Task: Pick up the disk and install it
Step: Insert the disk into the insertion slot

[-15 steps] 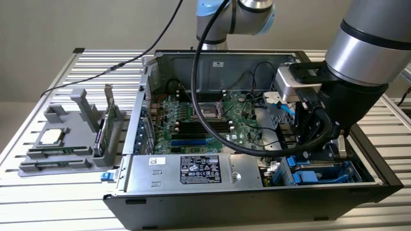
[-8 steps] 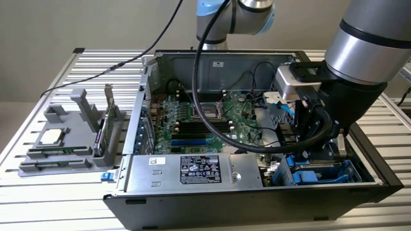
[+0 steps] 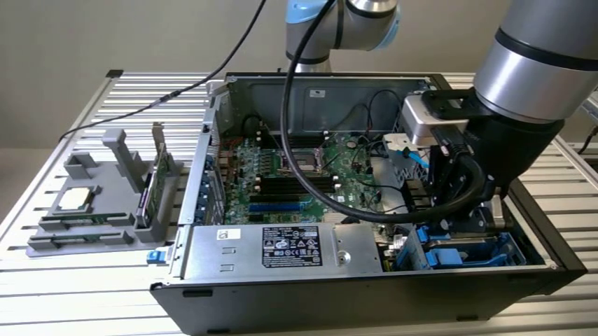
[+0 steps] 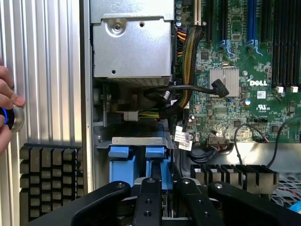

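Note:
My gripper (image 4: 168,181) reaches down into the drive bay at the front corner of the open computer case (image 3: 215,140), on the exterior view's right (image 3: 458,234). Its two fingers (image 4: 149,200) stand close together. The disk's bright blue carrier bracket (image 4: 136,160) lies right at the fingertips, and part of it runs in between them. In the exterior view the blue bracket (image 3: 449,255) sits low in the bay under the arm. The disk's metal body and label are hidden.
The big silver power supply box (image 3: 280,248) sits beside the bay, with the motherboard (image 3: 280,175) and loose black cables (image 4: 188,89) behind it. A grey fixture (image 3: 103,203) holding a small square chip (image 3: 77,199) stands at the left. A person's hand (image 4: 7,108) rests on a button outside the case.

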Robot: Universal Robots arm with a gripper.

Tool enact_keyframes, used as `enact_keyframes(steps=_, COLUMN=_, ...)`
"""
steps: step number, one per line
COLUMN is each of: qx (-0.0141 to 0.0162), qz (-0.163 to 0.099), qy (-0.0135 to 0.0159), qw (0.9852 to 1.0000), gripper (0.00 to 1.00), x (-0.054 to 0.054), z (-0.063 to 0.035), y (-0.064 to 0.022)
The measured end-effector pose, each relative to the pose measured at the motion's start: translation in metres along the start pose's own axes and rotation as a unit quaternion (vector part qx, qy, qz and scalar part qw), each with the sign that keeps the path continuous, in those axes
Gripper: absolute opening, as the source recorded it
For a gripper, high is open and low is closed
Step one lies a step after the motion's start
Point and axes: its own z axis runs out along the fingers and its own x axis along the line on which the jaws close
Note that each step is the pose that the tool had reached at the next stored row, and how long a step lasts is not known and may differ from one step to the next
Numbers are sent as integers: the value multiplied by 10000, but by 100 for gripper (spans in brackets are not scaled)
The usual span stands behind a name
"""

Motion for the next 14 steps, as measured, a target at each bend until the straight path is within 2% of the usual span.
enact_keyframes(steps=3, qx=-2, qz=-1, qy=1, qw=10000, gripper=20, x=-1, z=-7, y=-4)
enact_keyframes(steps=6, qx=-19, qz=-3, qy=-32, qw=10000, gripper=20, x=7, z=-39, y=-10)
enact_keyframes(steps=8, qx=-34, qz=-4, qy=-39, qw=10000, gripper=20, x=12, z=-99, y=-17)
enact_keyframes(steps=9, qx=-43, qz=-4, qy=-24, qw=10000, gripper=20, x=14, z=-154, y=-20)
enact_keyframes(steps=12, qx=-66, qz=-5, qy=-25, qw=10000, gripper=20, x=20, z=-281, y=-33)
enact_keyframes(steps=14, qx=-78, qz=-5, qy=-25, qw=10000, gripper=20, x=22, z=-320, y=-54)
